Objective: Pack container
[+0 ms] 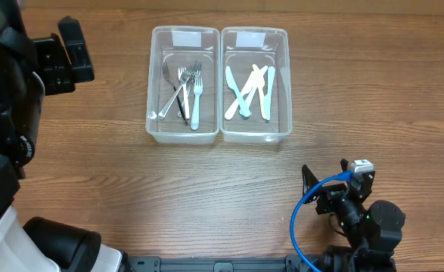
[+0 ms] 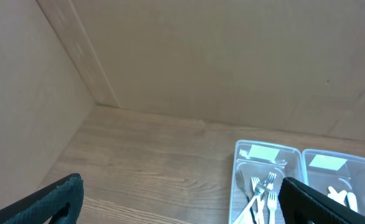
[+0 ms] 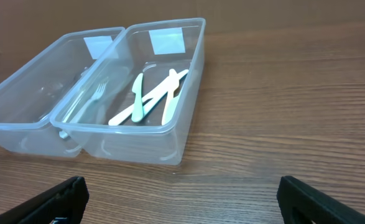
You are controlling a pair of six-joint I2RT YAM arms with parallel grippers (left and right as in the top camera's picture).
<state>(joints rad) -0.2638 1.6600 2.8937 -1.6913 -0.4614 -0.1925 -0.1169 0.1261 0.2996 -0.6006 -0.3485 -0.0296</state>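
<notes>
Two clear plastic containers stand side by side at the table's far middle. The left container (image 1: pixel 155 113) holds several forks (image 1: pixel 190 87). The right container (image 1: pixel 284 113) holds several pale plastic knives (image 1: pixel 248 91). My left gripper (image 2: pixel 179 202) is open and empty, raised at the far left, with the forks (image 2: pixel 263 193) showing near its right finger. My right gripper (image 3: pixel 182 202) is open and empty, low over the wood near the front right, facing the knife container (image 3: pixel 188 74) with its knives (image 3: pixel 148 99).
The right arm (image 1: pixel 358 215) with a blue cable sits at the front right. The left arm (image 1: pixel 25 68) fills the left edge. A cardboard wall (image 2: pixel 201 56) stands behind the table.
</notes>
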